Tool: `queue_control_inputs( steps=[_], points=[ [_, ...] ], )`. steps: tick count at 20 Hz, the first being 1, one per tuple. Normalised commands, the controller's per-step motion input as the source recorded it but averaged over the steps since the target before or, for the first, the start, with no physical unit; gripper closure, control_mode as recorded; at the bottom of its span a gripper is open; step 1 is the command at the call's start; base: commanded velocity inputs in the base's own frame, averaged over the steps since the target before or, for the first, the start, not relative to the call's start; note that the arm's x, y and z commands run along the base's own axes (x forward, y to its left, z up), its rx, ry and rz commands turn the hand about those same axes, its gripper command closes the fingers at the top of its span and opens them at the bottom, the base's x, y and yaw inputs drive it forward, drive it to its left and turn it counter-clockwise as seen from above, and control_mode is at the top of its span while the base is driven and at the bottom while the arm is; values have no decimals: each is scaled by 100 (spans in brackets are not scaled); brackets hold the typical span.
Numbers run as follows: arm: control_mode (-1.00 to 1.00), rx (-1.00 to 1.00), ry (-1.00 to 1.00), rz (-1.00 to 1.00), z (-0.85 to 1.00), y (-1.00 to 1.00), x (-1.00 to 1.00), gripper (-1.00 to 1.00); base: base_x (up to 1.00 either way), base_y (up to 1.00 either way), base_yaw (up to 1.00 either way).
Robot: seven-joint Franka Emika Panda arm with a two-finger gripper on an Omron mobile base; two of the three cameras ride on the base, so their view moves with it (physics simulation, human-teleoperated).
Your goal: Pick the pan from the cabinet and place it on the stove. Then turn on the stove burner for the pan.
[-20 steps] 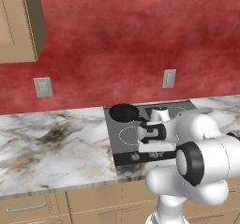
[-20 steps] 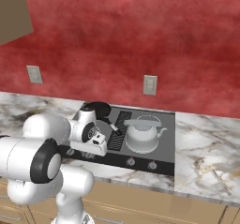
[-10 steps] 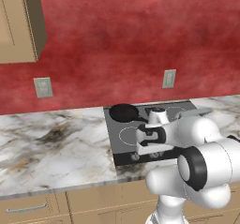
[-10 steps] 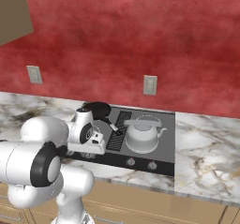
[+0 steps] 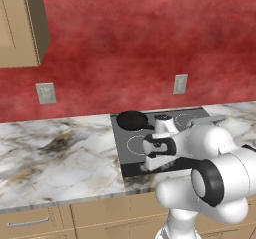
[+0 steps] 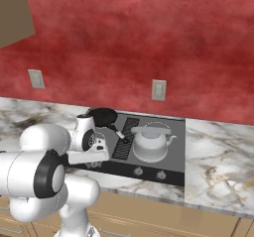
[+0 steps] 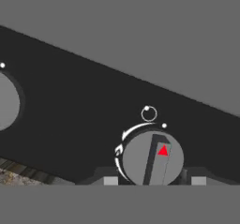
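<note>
- Jaws of the gripper (image 7: 154, 180) stand part open, one tip on each side of a round grey knob (image 7: 153, 158); whether they press it I cannot tell.
- That knob has a raised bar across its face with a red triangle at the bar's upper end, and white arc marks curve round its left side.
- A second knob (image 7: 8, 102) shows further left along the same black strip.
- One pan (image 5: 132, 120), round and black, sits on the stove (image 5: 131, 155) beyond the jaws, at the back left; its thin handle (image 6: 116, 131) points toward the centre grille.
- One silvery-white kettle (image 6: 152, 143) stands on the stove to the right of the jaws.
- Two wall outlets (image 5: 45, 93) are on the red wall above the marble bench (image 5: 55, 158).
- One tan cabinet (image 5: 20, 25) hangs high up to the left.
</note>
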Motion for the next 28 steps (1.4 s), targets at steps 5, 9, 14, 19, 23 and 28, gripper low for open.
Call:
queue_control_inputs(
  steps=[5,9,14,19,23,28],
  points=[
    [-100,0,-8,32,-47,3,-53,100,0,0,0],
    [-100,0,-10,35,-48,0,-42,100,0,0,0],
    [-100,0,-11,34,-44,6,-34,100,0,0,0],
    [-100,0,-12,31,-39,14,-15,100,0,0,0],
    [-100,0,-15,26,-42,31,0,100,0,0,0],
    [-100,0,-24,28,-46,31,-4,100,0,0,0]
  ],
)
